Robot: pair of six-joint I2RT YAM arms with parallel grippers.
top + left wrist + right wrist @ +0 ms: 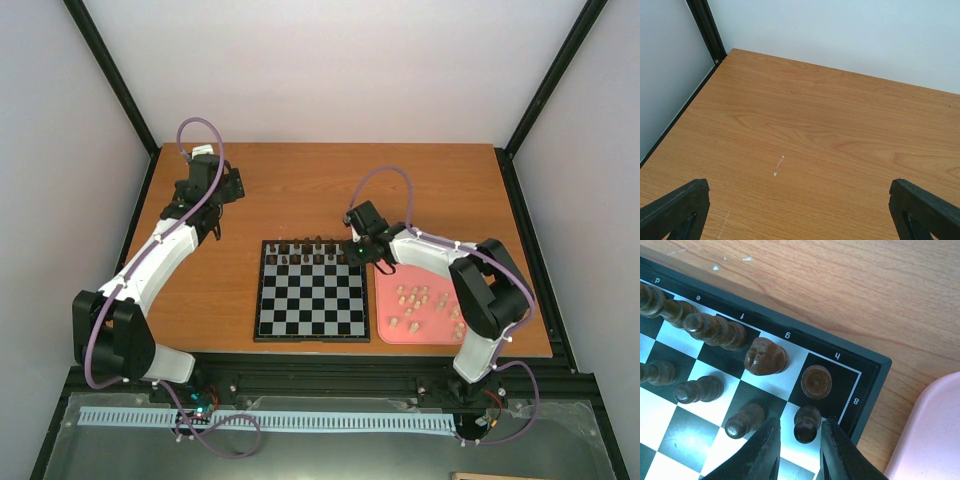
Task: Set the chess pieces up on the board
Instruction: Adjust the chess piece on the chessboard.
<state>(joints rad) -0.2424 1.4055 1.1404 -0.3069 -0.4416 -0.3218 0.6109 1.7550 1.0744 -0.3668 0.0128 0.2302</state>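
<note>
Robot lab test cell. Plain white walls (320, 70) inside a black frame (112, 75), wood table (300, 190), left arm (160, 250) and right arm (430, 250) bolted to a black rail (330, 385), cable duct (300, 421) in front, loose purple cables (197, 122).

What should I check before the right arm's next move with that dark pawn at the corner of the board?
1. Dark pawn sits between the fingers of the right gripper: ok.
2. Firm grip on that pawn: cannot tell, since a sliver of gap shows beside one finger.
3. Neighbouring pawn and corner rook are apart from the fingers: ok, though the neighbouring pawn is close.
4. Left gripper is open over bare table, away from the board: ok.
5. Pale pieces are on the board: not ok, they lie on the pink tray.
</note>
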